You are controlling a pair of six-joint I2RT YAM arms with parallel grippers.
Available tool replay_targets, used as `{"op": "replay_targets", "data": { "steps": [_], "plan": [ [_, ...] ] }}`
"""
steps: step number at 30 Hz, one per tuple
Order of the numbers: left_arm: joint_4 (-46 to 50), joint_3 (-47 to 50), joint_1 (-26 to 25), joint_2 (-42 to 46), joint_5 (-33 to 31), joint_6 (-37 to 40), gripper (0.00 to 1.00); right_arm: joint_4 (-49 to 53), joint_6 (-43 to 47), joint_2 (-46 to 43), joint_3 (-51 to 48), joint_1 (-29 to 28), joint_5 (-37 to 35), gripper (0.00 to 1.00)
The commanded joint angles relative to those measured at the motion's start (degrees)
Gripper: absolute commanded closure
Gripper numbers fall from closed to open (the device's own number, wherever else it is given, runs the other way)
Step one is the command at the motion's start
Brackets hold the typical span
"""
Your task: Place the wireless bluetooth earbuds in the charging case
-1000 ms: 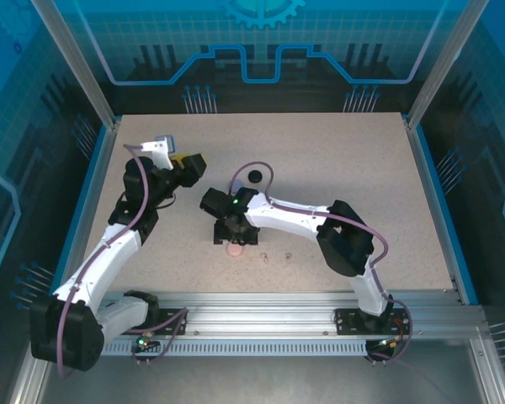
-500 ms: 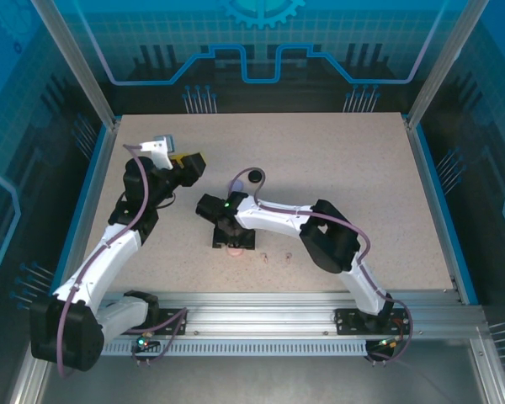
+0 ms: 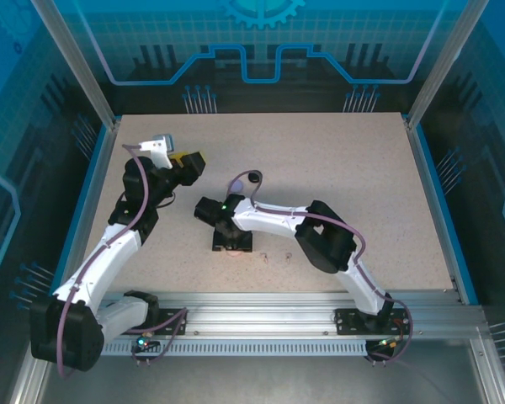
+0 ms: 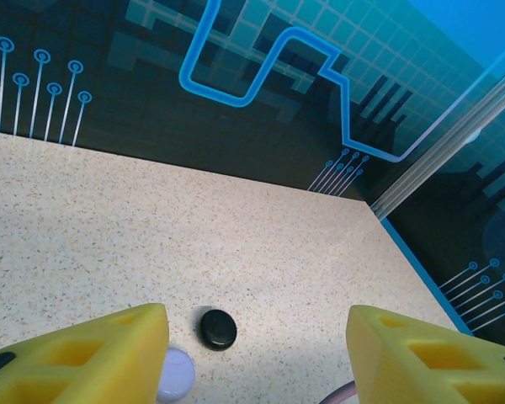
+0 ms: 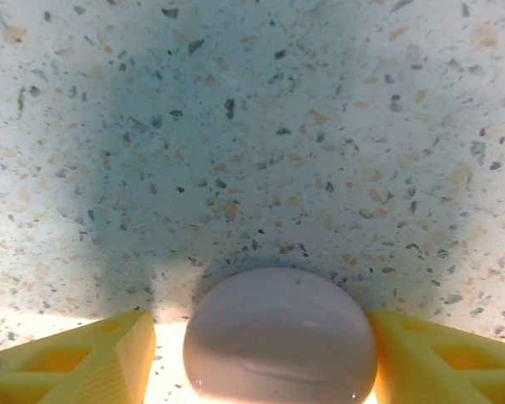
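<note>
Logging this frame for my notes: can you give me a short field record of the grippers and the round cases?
left gripper: open, empty, above table
right gripper: low, jaws flanking pink case, gap on one side
pink case: closed, on table
black case: on table, untouched
lavender case: beside black case, partly behind finger

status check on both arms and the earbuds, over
Right gripper open, straddling pale pink round plastic case. Left gripper open, empty, raised. Two tiny earbuds loose on table nearby. Black round case well clear.
</note>
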State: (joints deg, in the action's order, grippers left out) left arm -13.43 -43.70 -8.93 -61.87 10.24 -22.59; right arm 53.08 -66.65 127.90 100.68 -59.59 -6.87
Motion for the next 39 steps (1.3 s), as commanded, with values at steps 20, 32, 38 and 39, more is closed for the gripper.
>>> {"op": "replay_targets", "data": {
  "steps": [20,32,38,39],
  "plan": [
    [-1.7,-0.2,0.4,1.0,0.7,-0.8,0.40,-2.8,2.0,-7.1,-4.5,0.4,-4.1,0.57],
    [-3.8,-2.3,-1.4,-1.3,4.2,-1.1,0.41,-4.7,7.4,-21.3,-8.1,6.7,-9.7,0.57],
    [-4.1,-4.5,-5.3,-3.4,3.3,0.7,0.41,-5.7,10.9,-26.6,-7.9,11.8,-9.7,0.56],
    [-4.3,-4.8,-6.2,-3.8,3.1,1.0,0.41,-6.1,11.5,-27.6,-7.9,12.8,-9.6,0.56]
  ]
}}
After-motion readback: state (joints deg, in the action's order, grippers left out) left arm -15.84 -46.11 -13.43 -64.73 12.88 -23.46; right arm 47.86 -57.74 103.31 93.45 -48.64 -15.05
